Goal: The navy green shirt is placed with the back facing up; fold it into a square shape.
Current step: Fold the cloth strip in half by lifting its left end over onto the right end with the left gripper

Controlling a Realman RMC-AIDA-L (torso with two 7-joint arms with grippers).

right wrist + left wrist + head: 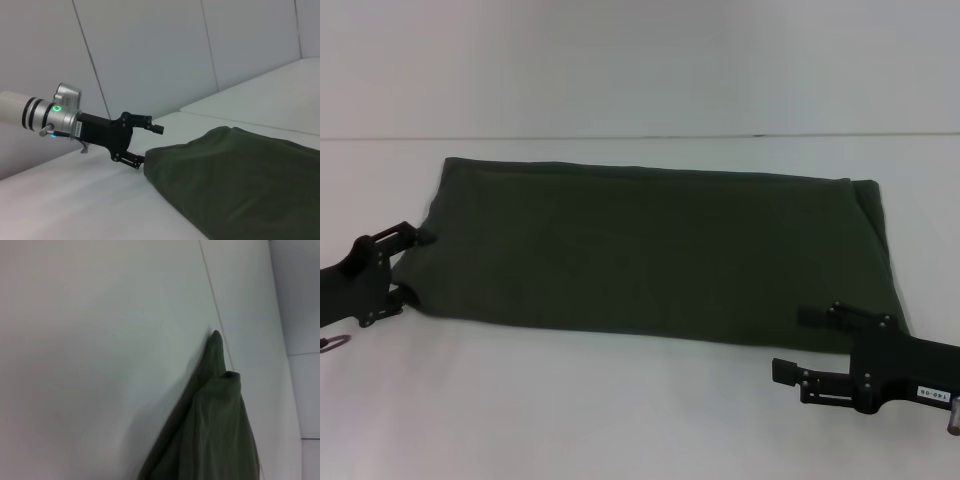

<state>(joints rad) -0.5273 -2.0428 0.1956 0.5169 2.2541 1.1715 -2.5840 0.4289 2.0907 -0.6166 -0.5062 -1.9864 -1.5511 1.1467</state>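
Right end effector (800, 345) open-fingered beside folded navy green shirt (650, 250).

Soft even light, mild blur throughout; faint shadow beside shirt (210, 430).

shirt (210, 430) cut off by frame edge
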